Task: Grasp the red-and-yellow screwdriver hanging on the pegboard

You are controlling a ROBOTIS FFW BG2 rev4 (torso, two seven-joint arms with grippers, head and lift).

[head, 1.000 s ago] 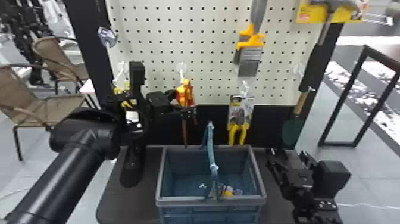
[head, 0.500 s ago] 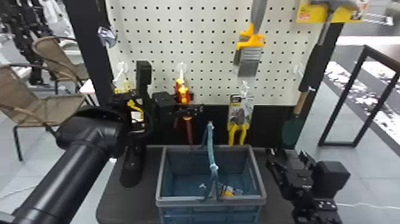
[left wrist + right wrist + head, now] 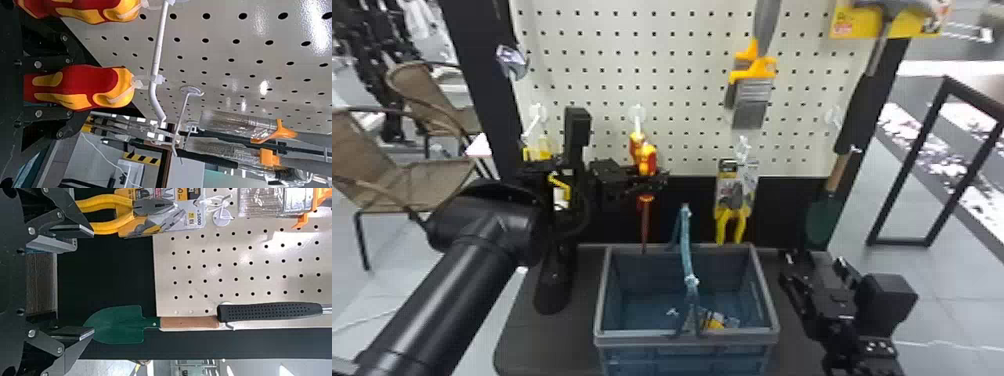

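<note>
The left end effector is closed on the red-and-yellow screwdriver, its two fingers clamped on the lower part of the handle. The thick black left arm rises from the near left corner, bends at the elbow and reaches across to the pegboard. The screwdriver hangs upright on the board left of centre, with its shaft pointing down toward the crate.

The right end effector is open. It lies low on the dark tabletop at the near right, just beside the crate.

The blue-grey crate sits in the middle of the tabletop. Its blue carrying handle stands up over it, and a small yellow item lies on its floor; what that item is cannot be told.

The left wrist view shows a white tie that loops the handle's end onto a white hook.

The right wrist view shows the spread fingers, with yellow-handled pliers, a green trowel and a hammer's black grip beyond them on the board.
</note>
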